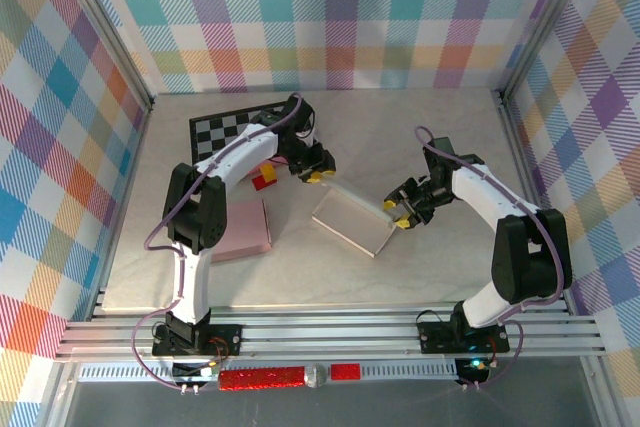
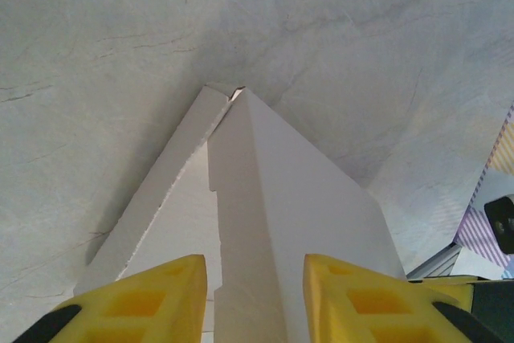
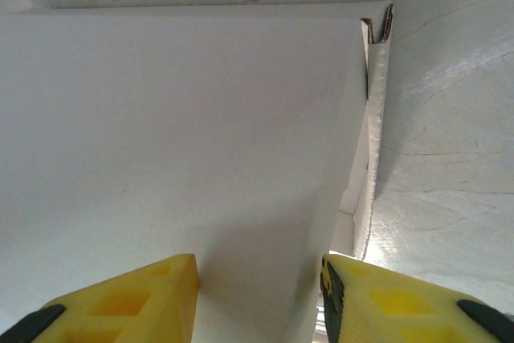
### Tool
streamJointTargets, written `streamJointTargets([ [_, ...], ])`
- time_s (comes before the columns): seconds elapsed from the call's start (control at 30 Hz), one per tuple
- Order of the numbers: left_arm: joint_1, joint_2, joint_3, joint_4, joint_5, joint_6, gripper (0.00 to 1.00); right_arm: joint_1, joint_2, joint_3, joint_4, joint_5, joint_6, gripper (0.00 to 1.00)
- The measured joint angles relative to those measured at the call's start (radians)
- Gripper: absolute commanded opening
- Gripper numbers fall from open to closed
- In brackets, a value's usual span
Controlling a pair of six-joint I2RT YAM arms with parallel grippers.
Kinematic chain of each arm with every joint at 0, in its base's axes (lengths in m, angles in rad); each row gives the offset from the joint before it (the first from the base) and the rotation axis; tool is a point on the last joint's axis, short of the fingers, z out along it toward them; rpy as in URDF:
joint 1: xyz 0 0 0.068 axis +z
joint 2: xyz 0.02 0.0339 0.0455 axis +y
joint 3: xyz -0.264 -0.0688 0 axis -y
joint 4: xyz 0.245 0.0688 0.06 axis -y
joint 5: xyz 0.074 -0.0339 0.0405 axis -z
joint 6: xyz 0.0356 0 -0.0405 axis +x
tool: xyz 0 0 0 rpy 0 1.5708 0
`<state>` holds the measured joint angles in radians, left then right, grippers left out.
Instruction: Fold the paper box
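Presently, paper box [image 1: 352,219] lies mid-table [image 1: 460,137] (inside visible); left arm reaches across to its far corner, left tool [image 1: 318,176] part-open astride a raised flap [image 2: 261,214], contact cannot be told; right arm bent inward, right tool [image 1: 401,213] part-open at the box's right edge.

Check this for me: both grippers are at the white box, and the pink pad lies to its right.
One thing is wrong: the pink pad lies to the left of the white box, not its right, as the top view shows. The left gripper and right gripper are indeed at the box.
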<state>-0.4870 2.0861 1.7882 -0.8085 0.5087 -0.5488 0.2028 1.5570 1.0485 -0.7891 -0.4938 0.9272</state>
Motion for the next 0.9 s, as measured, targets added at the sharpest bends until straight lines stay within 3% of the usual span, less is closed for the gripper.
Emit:
streamJointTargets([
  [0.63, -0.02, -0.028, -0.146, 0.078, 0.023, -0.013, 0.23, 0.0, 0.026, -0.002, 0.007, 0.024, -0.027, 0.41],
  [0.9, -0.037, -0.069, -0.218, 0.102, 0.013, -0.011, 0.22, 0.001, 0.011, -0.064, 0.008, 0.072, -0.056, 0.46],
])
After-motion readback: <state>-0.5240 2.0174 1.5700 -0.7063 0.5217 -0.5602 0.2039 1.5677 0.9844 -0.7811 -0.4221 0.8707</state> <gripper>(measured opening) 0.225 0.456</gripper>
